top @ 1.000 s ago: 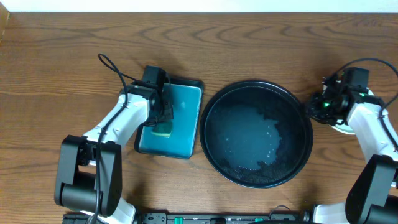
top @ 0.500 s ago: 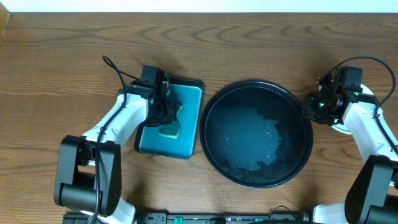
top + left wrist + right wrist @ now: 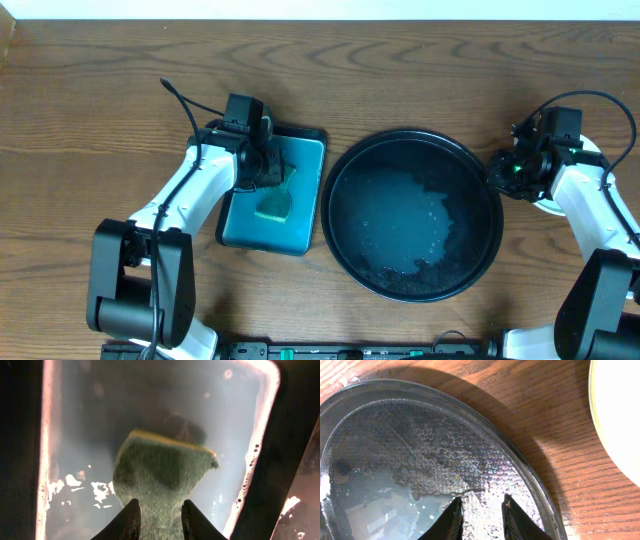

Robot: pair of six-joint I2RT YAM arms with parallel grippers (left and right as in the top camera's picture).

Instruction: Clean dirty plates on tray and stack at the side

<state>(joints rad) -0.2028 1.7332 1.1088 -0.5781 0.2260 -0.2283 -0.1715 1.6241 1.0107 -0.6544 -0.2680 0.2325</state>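
The black tray [image 3: 415, 133] sits in the middle of the table, wet inside with patches of suds and no plates on it. My right gripper [image 3: 505, 172] hangs over its right rim [image 3: 530, 477], open [image 3: 481, 500] with nothing between the fingers. A pale plate [image 3: 620, 420] lies on the wood just right of the tray, mostly hidden under my right arm in the overhead view [image 3: 548, 206]. My left gripper [image 3: 264, 178] is over the teal tray, jaws parted [image 3: 160, 502], with a green-and-yellow sponge [image 3: 165, 465] reaching out from between them and resting on the tray floor [image 3: 273, 207].
The rectangular teal tray [image 3: 303, 160] with a dark rim stands left of the black tray, its floor [image 3: 90, 435] wet. Bare wooden table [image 3: 100, 120] spreads at the far left and along the back.
My left gripper's jaws have parted and it has drawn back slightly, leaving the sponge spread on the teal tray. My right gripper is holding still over the black tray's rim.
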